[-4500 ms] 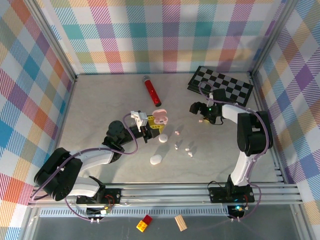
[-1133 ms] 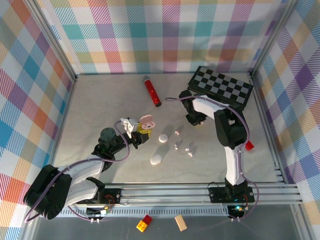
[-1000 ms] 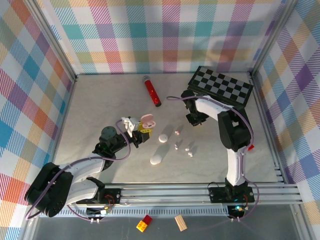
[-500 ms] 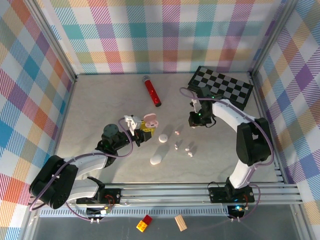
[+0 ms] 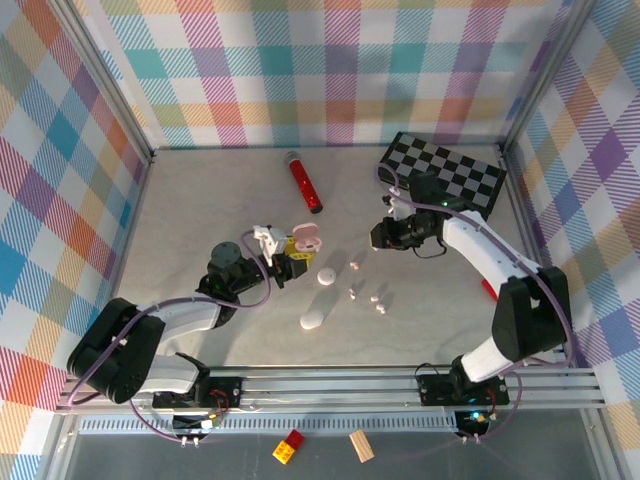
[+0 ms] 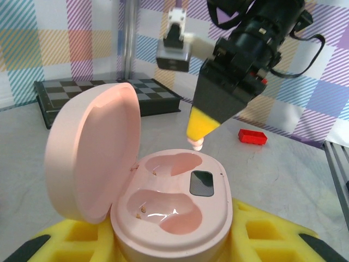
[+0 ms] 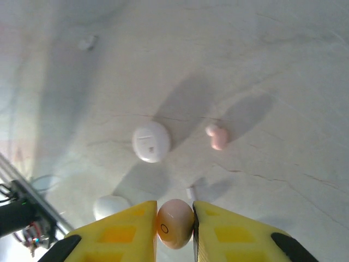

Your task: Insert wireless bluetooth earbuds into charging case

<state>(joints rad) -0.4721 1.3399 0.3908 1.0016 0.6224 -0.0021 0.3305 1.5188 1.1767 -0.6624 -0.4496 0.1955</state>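
My left gripper (image 5: 288,254) is shut on an open pink charging case (image 6: 172,210). Its lid (image 6: 95,150) is tipped up to the left and both wells are bare. In the top view the case (image 5: 306,238) sits left of centre. My right gripper (image 5: 381,236) is shut on one tiny pale pink earbud (image 7: 175,222). In the left wrist view that gripper (image 6: 203,124) hangs just beyond and above the case's far rim, the bud's tip (image 6: 195,143) poking out below. Loose earbuds lie on the table: a pink one (image 5: 353,265) and small white ones (image 5: 353,293), (image 5: 376,297), (image 5: 381,309).
A round white case (image 5: 326,276) and a white pill-shaped case (image 5: 312,320) lie near the loose buds. A red tube (image 5: 305,183) and a chessboard (image 5: 445,172) lie at the back. A small red block (image 5: 488,290) sits by the right arm.
The right arm's elbow has swung out to the right while its gripper has closed on the bud and risen. My left gripper has shifted slightly with the open case.
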